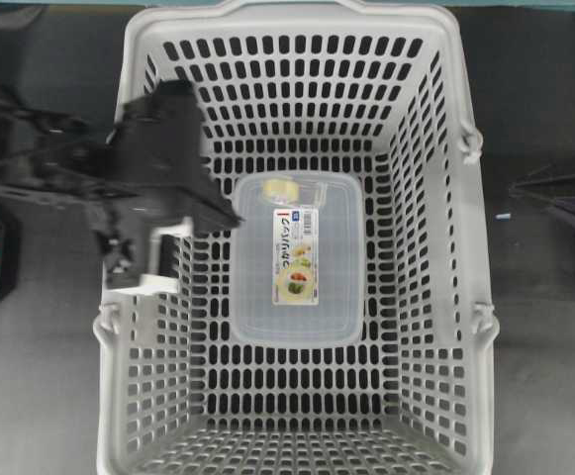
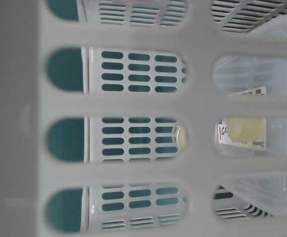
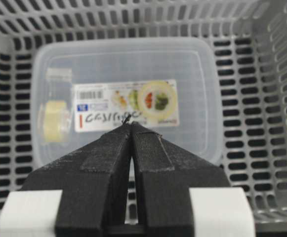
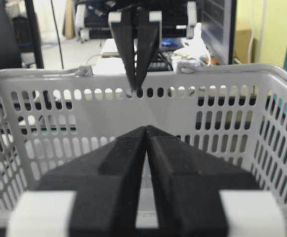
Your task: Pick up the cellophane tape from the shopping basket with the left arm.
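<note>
I count one basket [image 1: 297,59], one clear box [image 1: 297,327] lying flat on its floor, two tape [image 1: 285,189] rolls, and two tools. The basket stands on a dark worktop [image 1: 544,327].

One tape shows as a small pale-yellow roll at the far end of the box in the overhead view, just above the white-and-red label [image 1: 298,267]. It lies on the lid. In the left wrist view it sits at the box's left end [image 3: 54,121], beside the label.

My left tool [image 1: 230,220] hangs over the basket's left wall, its tip reaching inward toward the box's far-left corner. Its jaws are pressed together with nothing between them; the wrist view shows the two black fingers [image 3: 108,163] meeting at a point. That point sits over the label, so this tape lies to the left of the tip in that view and apart from it.

My right tool [image 4: 146,129] sits outside the basket's right wall, well apart from the tapes; its fingers nearly meet, a thin slit between them, holding nothing
</note>
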`<control>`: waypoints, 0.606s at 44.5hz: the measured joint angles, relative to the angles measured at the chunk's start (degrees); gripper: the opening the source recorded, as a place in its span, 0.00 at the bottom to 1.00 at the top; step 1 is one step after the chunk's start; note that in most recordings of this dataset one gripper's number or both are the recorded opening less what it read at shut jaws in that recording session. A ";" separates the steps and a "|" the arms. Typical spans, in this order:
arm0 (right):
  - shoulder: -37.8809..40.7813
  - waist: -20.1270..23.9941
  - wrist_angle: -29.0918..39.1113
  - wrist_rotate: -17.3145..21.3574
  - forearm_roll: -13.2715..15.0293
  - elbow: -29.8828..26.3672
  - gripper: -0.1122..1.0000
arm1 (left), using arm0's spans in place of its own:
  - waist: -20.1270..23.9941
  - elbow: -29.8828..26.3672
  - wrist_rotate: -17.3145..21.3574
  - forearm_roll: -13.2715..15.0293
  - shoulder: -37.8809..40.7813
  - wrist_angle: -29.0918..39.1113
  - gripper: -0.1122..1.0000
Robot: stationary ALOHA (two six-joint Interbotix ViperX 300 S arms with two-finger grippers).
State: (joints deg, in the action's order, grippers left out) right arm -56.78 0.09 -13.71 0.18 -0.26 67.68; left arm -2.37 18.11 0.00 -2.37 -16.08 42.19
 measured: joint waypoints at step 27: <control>-0.18 0.00 0.09 0.53 -0.26 -0.18 0.77 | -1.76 -11.51 -1.67 0.00 16.44 8.88 0.92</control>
State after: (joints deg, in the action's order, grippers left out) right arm -56.95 0.09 -13.62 0.70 -0.53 67.50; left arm -4.13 6.59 -1.67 -2.37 0.35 51.06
